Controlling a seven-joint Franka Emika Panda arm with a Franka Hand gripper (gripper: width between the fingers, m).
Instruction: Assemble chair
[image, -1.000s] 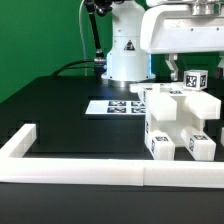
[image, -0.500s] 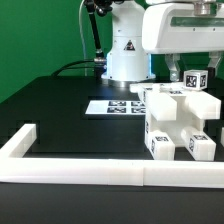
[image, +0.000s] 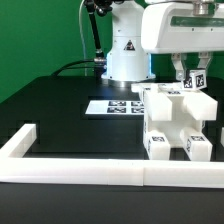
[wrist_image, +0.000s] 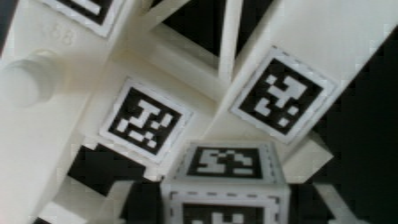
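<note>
Exterior view is set low at the near edge, aimed across the border rail (image: 90, 172) toward the far robot base (image: 128, 55) — mid range. Wrist view is pressed close onto the chair (wrist_image: 143, 120) — only its tagged faces are shared, at the exterior view's right.

arm (image: 178, 28): top cut off at edge | fingers (image: 181, 72): tips partly behind chair (image: 180, 125) | wrist view: chair blurred, cropped

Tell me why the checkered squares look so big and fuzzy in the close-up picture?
Wrist view: the camera sits very close, so the tags fill the frame, tilted and soft-edged. Exterior view: shot from farther back, so the chair looks crisper, bright white against the dark table.
</note>
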